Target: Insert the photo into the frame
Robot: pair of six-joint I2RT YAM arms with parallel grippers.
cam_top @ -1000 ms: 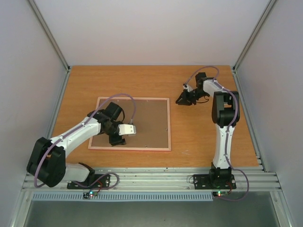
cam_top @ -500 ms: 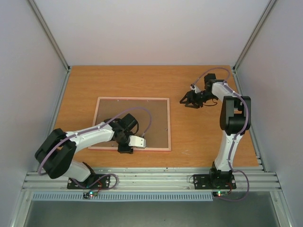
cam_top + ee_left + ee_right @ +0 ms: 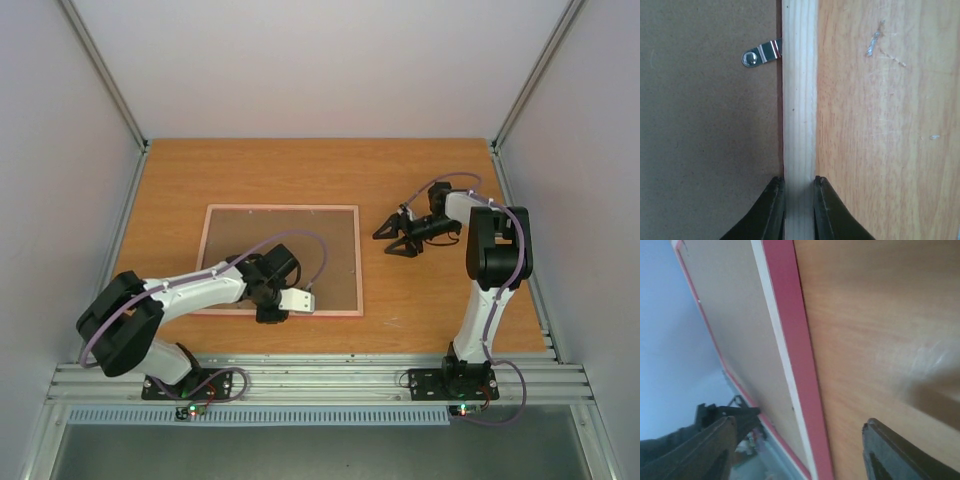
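1. Nearest the camera, both arms stood bolted to a ribbed metal rail [image 3: 320, 380] along the table's near edge, the left arm bent low and reaching to its right.
2. The left gripper [image 3: 272, 314] sat at the near rim of the frame [image 3: 357, 260], right of that rim's middle. In the left wrist view its dark fingers [image 3: 774, 210] were pressed against both sides of the pale wooden rail, pinching the frame between them.
3. In that same view a small metal tab [image 3: 761, 52] lay on the backing board [image 3: 250, 240], one end over the board and the other reaching to the rail's inner edge.
4. The frame lay flat on the wooden table [image 3: 430, 300], left of centre, back side up, with the brown backing board filling it and the thin pink border showing all round. Its long sides ran roughly parallel to the table's near edge.
5. Further back and to the right, the right gripper [image 3: 398, 238] was beside the frame's right edge, apart from it and level with the frame's far half. Its claw was spread wide and held nothing: the right wrist view showed its two fingers [image 3: 705, 450] well separated, with the frame's pink border and bare table showing between them.
6. Whether the right gripper's fingertips touched the table could not be told.
7. Beyond it, the right arm's elbow stood upright over the table's right side, with a purple cable looping over the wrist.
8. At the far end, the tabletop ran to plain pale walls [image 3: 320, 70] closing in the back and both sides.
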